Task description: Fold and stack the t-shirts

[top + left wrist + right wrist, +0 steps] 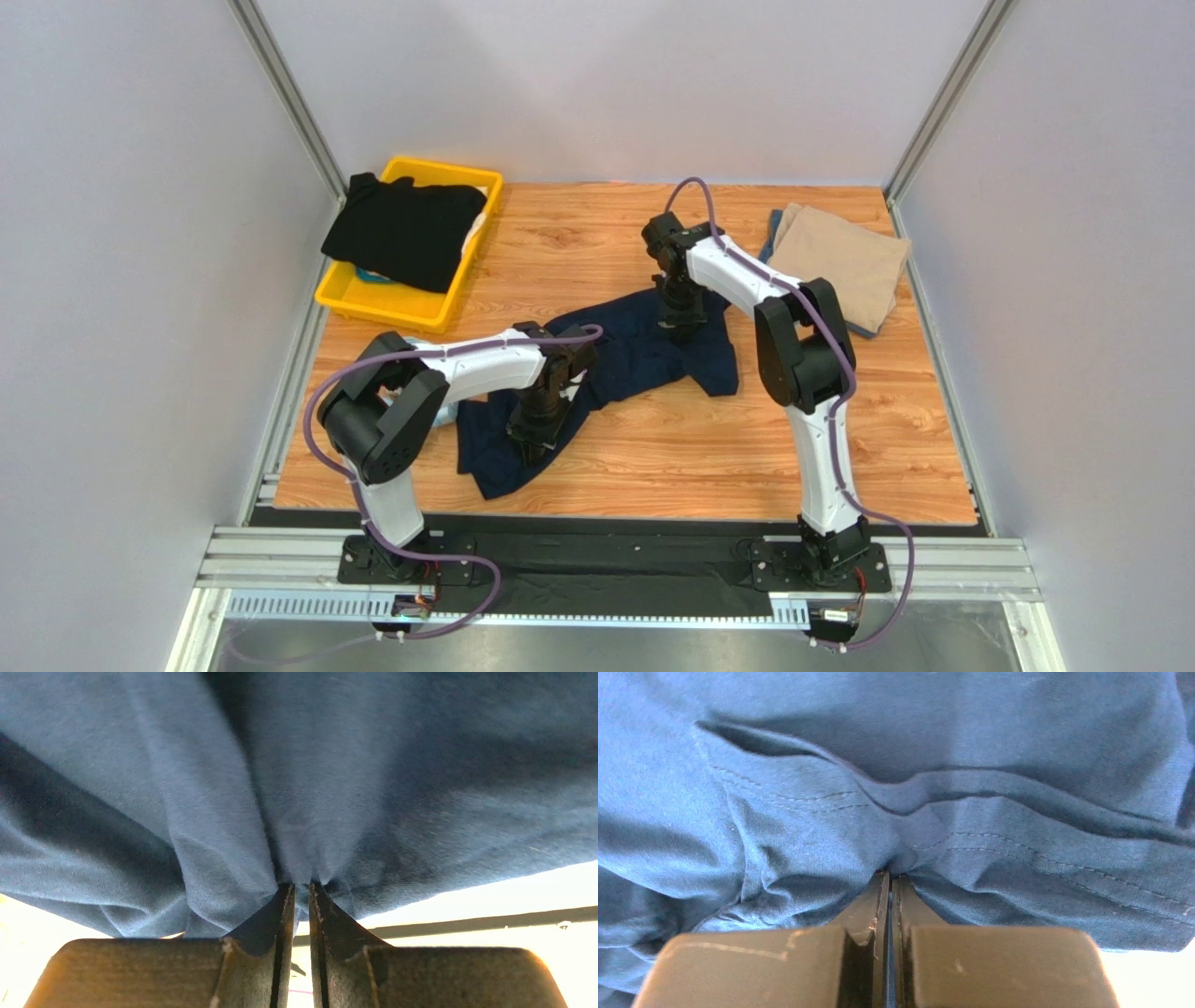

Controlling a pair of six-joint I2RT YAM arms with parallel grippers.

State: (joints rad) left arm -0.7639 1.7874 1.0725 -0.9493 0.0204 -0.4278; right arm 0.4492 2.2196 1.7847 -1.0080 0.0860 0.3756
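Observation:
A dark navy t-shirt (638, 357) lies crumpled across the middle of the wooden table. My left gripper (536, 427) holds its near left part. In the left wrist view the jaws (298, 886) stand a narrow gap apart with a bunch of navy cloth (231, 812) pinched at their tips. My right gripper (683, 319) is on the middle of the shirt's right part, shut on a stitched hem fold (892, 819) right at the tips (890, 876). A folded tan t-shirt (842, 263) lies at the back right. A black t-shirt (407, 231) is draped over the yellow bin.
The yellow bin (368, 297) stands at the back left against the wall, with something teal (368, 276) peeking out under the black shirt. A blue-grey edge (774, 231) shows beneath the tan shirt. Grey walls close in the table on three sides.

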